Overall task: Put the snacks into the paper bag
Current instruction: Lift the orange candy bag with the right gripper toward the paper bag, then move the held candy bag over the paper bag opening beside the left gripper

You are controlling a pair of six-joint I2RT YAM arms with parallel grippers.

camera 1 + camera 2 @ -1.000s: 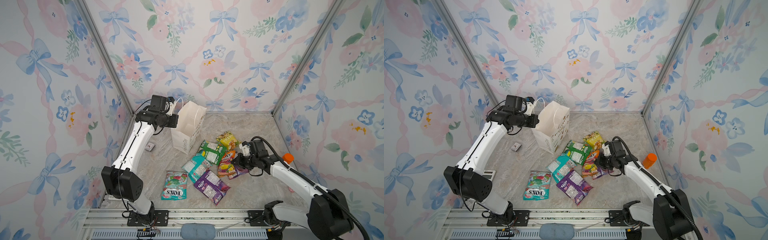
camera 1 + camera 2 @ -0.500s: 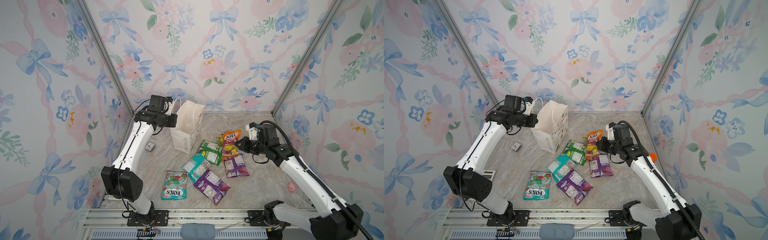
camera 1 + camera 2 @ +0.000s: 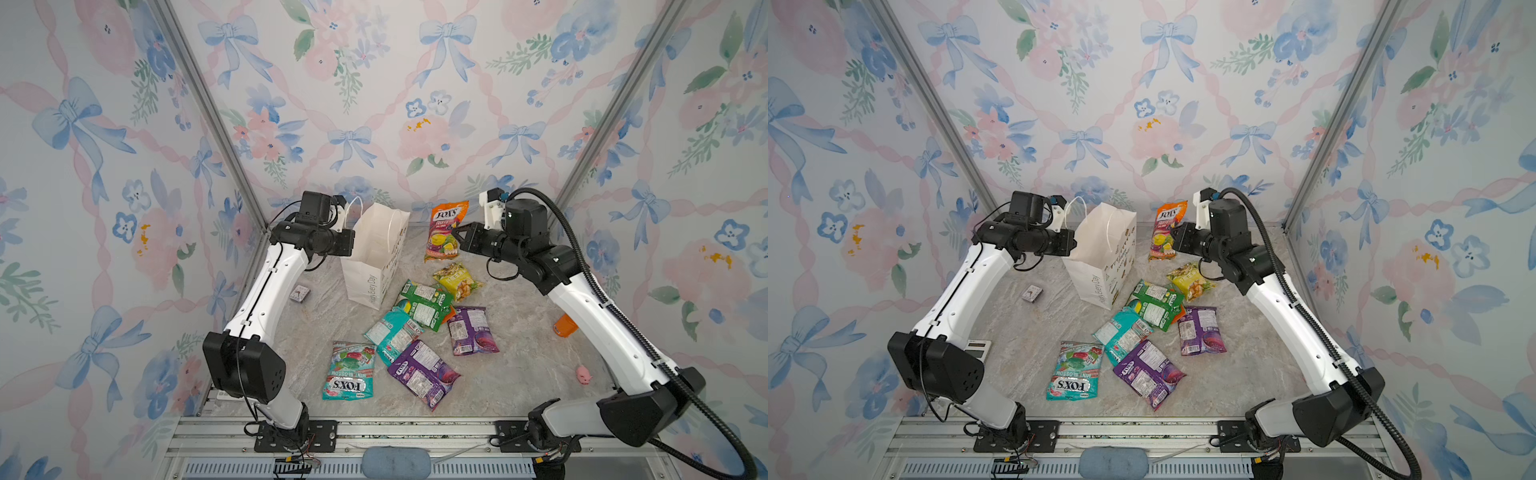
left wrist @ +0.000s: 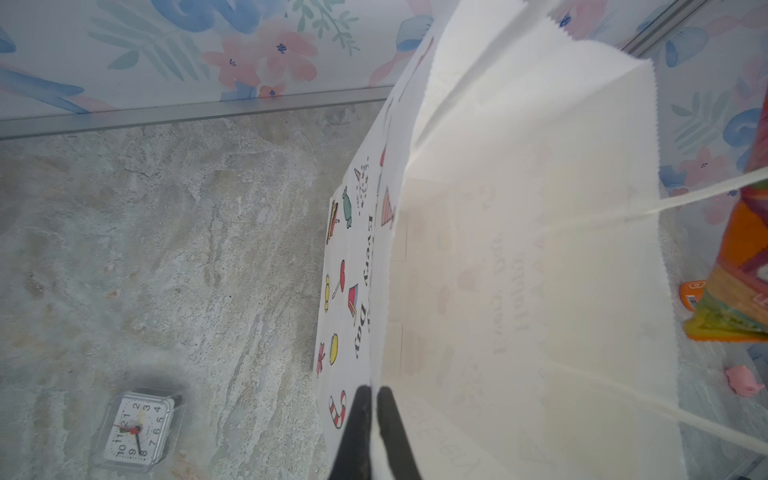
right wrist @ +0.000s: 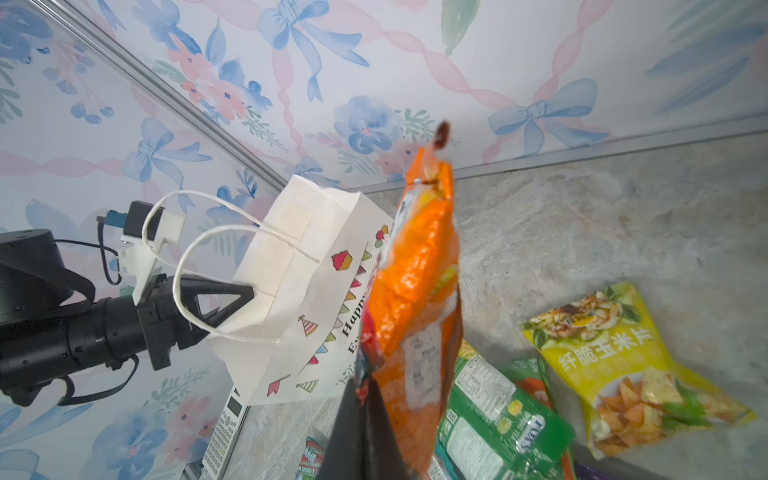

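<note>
The white paper bag (image 3: pixel 376 253) (image 3: pixel 1100 253) stands open at the back. My left gripper (image 3: pixel 348 248) (image 4: pixel 374 392) is shut on its left rim; one finger is inside and one outside. My right gripper (image 3: pixel 457 237) (image 5: pixel 363 386) is shut on the orange-purple FOX'S Fruits packet (image 3: pixel 442 230) (image 5: pixel 415 299), which hangs upright in the air just right of the bag's mouth. On the table lie the other snacks: a yellow chip bag (image 3: pixel 457 281), a green packet (image 3: pixel 424 305), a teal packet (image 3: pixel 392 332), two purple packets (image 3: pixel 473 330) (image 3: pixel 422 372) and a teal FOX'S mint packet (image 3: pixel 349 372).
A small clock (image 3: pixel 300 293) (image 4: pixel 135 428) lies left of the bag. A white calculator (image 3: pixel 978 348) sits by the left arm's base. An orange-capped bottle (image 3: pixel 564 325) and a tiny pink toy (image 3: pixel 584 374) are near the right wall. Flowered walls enclose three sides.
My right gripper has lifted the orange-purple packet off the pile and carried it up and back, to beside the bag's mouth. The left arm and the bag have stayed put.
</note>
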